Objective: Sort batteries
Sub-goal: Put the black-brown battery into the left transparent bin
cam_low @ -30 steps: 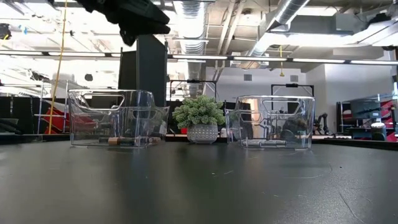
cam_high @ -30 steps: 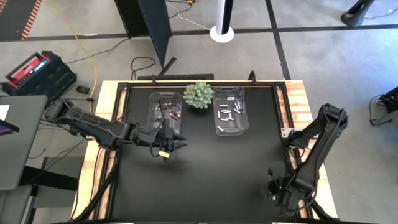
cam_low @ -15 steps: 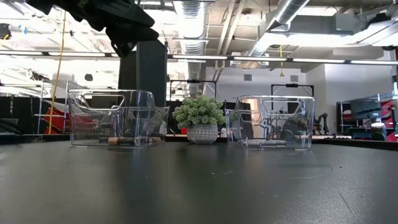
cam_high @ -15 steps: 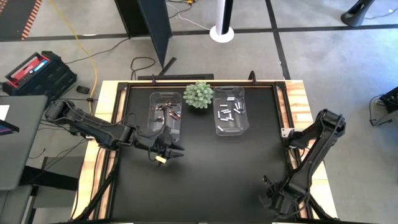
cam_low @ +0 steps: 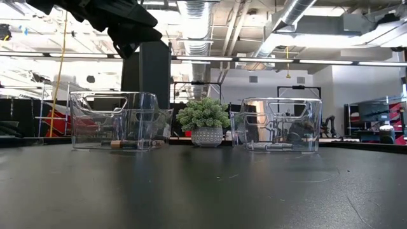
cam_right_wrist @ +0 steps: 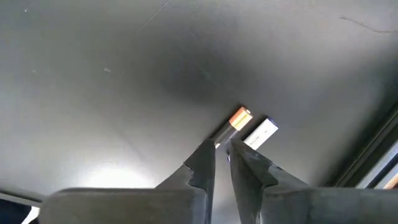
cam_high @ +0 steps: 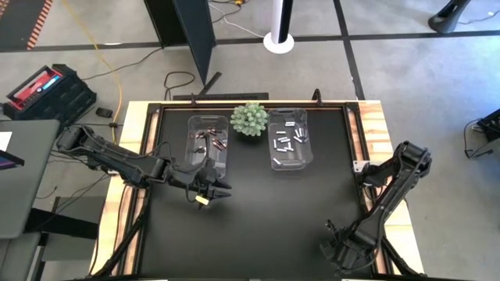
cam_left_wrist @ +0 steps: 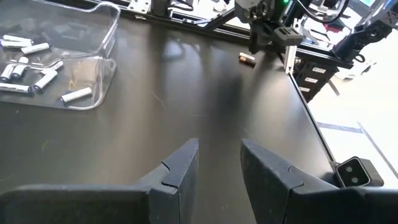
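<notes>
The right arm has moved inward; its slightly parted fingers [cam_right_wrist: 221,149] touch the copper-ended battery [cam_right_wrist: 234,123].

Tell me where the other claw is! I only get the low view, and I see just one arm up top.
Observer: The right claw is down by the tabletop at the near right corner, outside your view.
Operator: What's there?
Observer: Two cells lie side by side just ahead of it, a dark battery with a copper end and a white battery.
Operator: And the arm I see?
Observer: That's the left claw, open and empty, hovering in front of the left bin.
</notes>
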